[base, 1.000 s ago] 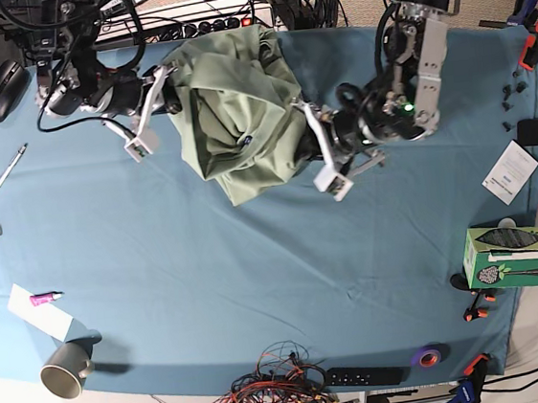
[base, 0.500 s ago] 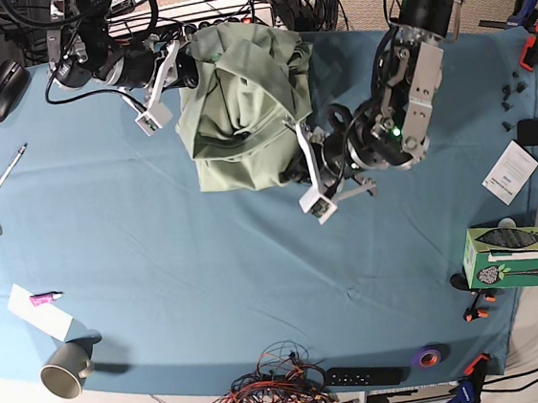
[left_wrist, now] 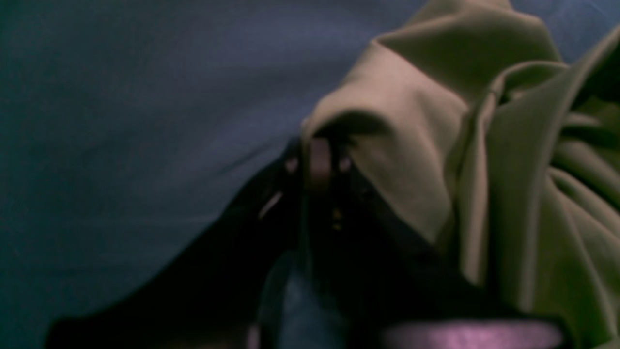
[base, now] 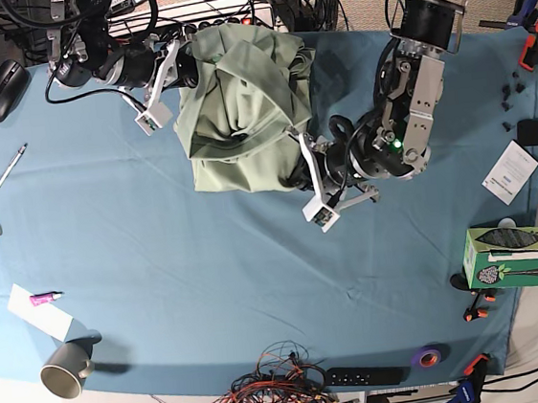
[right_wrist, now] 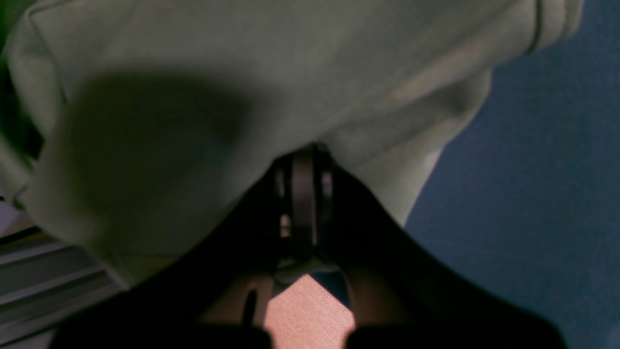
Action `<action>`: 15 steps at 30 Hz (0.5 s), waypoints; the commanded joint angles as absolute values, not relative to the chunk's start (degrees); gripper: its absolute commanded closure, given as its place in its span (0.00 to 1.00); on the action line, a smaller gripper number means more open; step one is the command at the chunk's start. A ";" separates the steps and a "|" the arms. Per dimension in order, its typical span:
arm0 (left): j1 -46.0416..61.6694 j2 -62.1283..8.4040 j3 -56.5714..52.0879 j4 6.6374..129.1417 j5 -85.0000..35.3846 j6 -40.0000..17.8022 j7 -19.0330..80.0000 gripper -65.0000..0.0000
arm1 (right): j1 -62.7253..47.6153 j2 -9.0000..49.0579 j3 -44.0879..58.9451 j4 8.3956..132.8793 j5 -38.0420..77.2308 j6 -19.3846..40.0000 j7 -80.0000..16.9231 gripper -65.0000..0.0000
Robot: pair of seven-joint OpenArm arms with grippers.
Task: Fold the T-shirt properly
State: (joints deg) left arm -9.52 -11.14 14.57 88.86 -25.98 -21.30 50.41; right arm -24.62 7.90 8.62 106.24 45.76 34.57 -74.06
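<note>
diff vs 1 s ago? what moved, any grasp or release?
The right arm carried its side of the T-shirt toward the table's far edge. The right gripper went up and back; the left gripper swung in toward the robot's right. The bundle is now a little wider, its hanging lower flap still there. No release: both stay shut on the shirt. The mug, green box and tools are unmoved.

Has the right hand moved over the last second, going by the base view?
Yes. The right hand, shut on the T-shirt, has shifted toward the table's far edge, nearer the power strip behind it.
</note>
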 commanded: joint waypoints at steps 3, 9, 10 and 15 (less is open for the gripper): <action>-11.33 -11.14 14.39 89.76 -23.83 -20.34 48.42 1.00 | -25.54 8.08 8.36 106.15 42.59 34.70 -77.10 1.00; -11.51 -11.29 14.39 89.78 -24.01 -20.58 49.74 0.55 | -25.54 8.12 8.36 106.15 42.57 38.37 -75.50 0.64; -11.60 -11.31 14.39 89.80 -24.16 -20.56 49.74 0.54 | -25.52 8.14 8.36 106.15 42.52 38.35 -74.65 0.58; -11.84 -11.46 14.37 89.91 -24.23 -20.56 49.71 0.54 | -23.59 8.43 8.73 106.15 41.69 38.28 -73.78 0.57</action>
